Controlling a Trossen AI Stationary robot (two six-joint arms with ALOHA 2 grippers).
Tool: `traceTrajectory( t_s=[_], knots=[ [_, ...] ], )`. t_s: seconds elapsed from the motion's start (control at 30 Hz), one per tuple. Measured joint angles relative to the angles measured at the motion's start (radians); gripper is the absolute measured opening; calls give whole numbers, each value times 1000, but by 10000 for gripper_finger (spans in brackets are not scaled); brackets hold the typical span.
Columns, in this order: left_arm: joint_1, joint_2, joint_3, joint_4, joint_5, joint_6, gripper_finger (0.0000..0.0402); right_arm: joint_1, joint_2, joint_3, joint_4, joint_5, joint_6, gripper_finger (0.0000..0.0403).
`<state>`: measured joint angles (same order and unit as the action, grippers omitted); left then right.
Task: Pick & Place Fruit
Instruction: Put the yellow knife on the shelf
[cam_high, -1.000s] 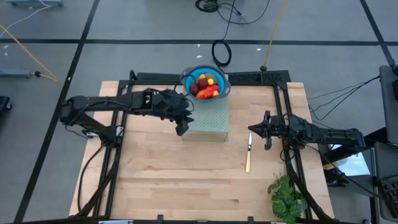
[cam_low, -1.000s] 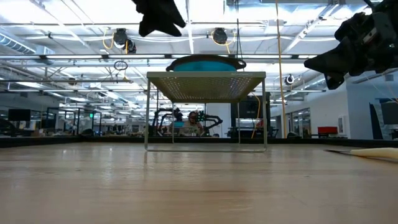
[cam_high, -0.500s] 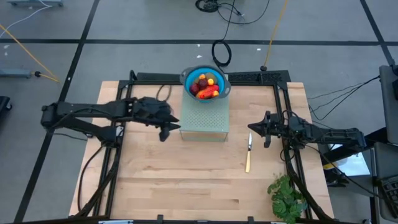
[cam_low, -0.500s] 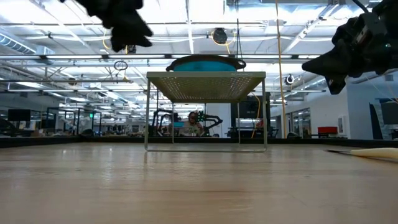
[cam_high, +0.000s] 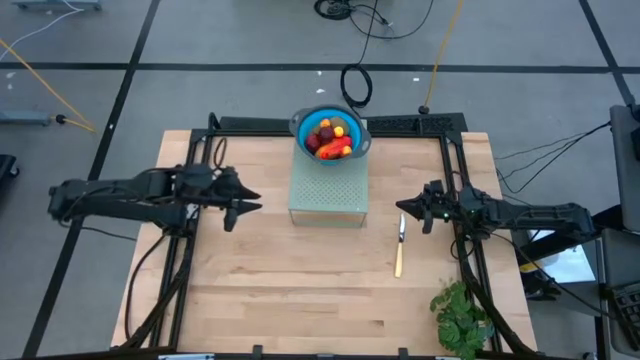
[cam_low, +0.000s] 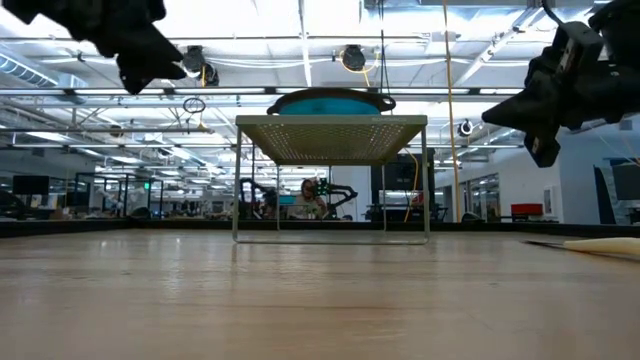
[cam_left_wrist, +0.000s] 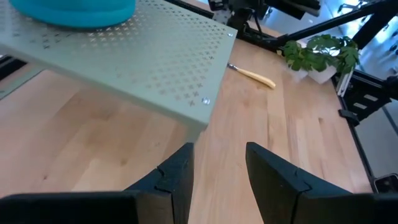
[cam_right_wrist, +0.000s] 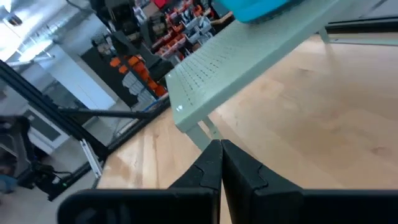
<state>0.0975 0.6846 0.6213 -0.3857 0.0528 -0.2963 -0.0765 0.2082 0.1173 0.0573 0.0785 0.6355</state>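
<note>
**Fruit sits in the colander while both arms hang back**

All the fruit (cam_high: 331, 138) lies heaped in the blue colander (cam_high: 302, 122), which stands on the far end of a pale perforated metal stand (cam_high: 329, 196) at the back of the wooden table (cam_high: 280, 300). The left gripper (cam_high: 238, 207) hangs above the table's left part, well apart from the stand, its fingers parted with nothing between them. The right gripper (cam_high: 427, 210) hovers near the pale-handled knife (cam_high: 399, 252), fingers pressed together and empty.

What worries me from here: the colander rides high on thin legs (the low view shows plenty of air beneath the shelf), so an arm coming in low could knock the stand's edge and tip the lot. The fruit is packed close, too, and a grab at one round piece could squirt its neighbours over the rim. The right arm could also catch the knife, or the green leafy bunch (cam_high: 458, 315) in front of it.

Compared with a second ago, the left gripper has pulled away from the stand's near-left corner toward its own side. The right arm has barely stirred, and the fruit is unchanged.
</note>
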Motion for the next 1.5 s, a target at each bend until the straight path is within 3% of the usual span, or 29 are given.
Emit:
traceTrajectory(
  t_s=[0.33, 0.6, 1.2, 1.5],
  knots=[
    [0, -149, -116, 0, 0, -13, 145, 12, 61, 0, 152, -1, 45, 0],
    [0, -192, -168, -1, 0, -16, 145, 81, 146, 106, 100, 21, 60, 0],
    [0, -217, -203, 50, 7, 53, 145, 231, 576, 641, -459, 83, 69, 0],
    [0, -313, -204, 56, 5, 69, 145, 341, 779, 818, -755, 75, 293, 0]
  ],
)
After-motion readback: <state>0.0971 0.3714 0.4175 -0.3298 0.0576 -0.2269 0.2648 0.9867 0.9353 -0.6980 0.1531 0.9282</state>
